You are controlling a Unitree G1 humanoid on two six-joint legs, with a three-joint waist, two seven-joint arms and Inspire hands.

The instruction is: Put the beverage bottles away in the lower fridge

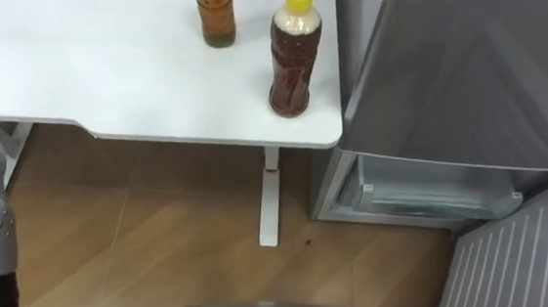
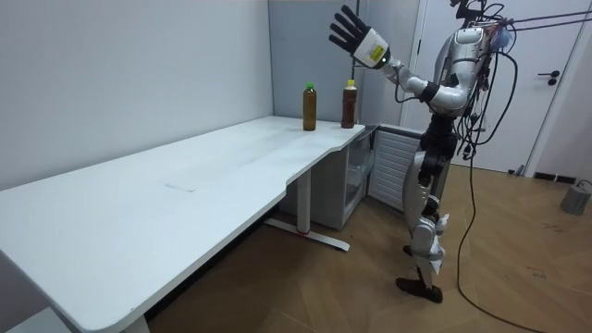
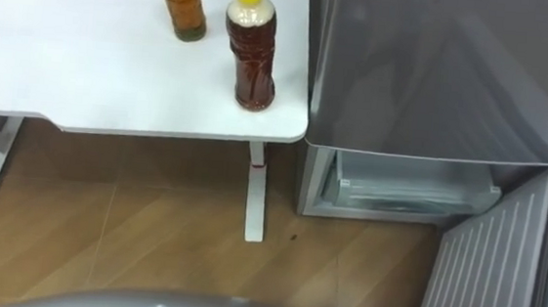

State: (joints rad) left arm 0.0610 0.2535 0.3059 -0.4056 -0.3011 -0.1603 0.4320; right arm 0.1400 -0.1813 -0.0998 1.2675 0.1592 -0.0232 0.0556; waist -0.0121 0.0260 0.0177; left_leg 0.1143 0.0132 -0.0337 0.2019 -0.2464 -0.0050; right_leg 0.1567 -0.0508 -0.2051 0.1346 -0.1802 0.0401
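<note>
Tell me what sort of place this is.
Likely an office or lab room set up for housework trials: a long white desk holding two drink bottles, a grey fridge beside it with its lower door open, and a wood floor.

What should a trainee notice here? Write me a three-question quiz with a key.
1. True or false: the yellow-capped bottle and the green-capped bottle both stand on the white table.
2. The lower fridge door is: A) shut; B) open; C) missing.
3. Fill in: the robot's raised left hand, fingers spread, holds ____.
Key: 1 true; 2 B; 3 nothing.
</note>
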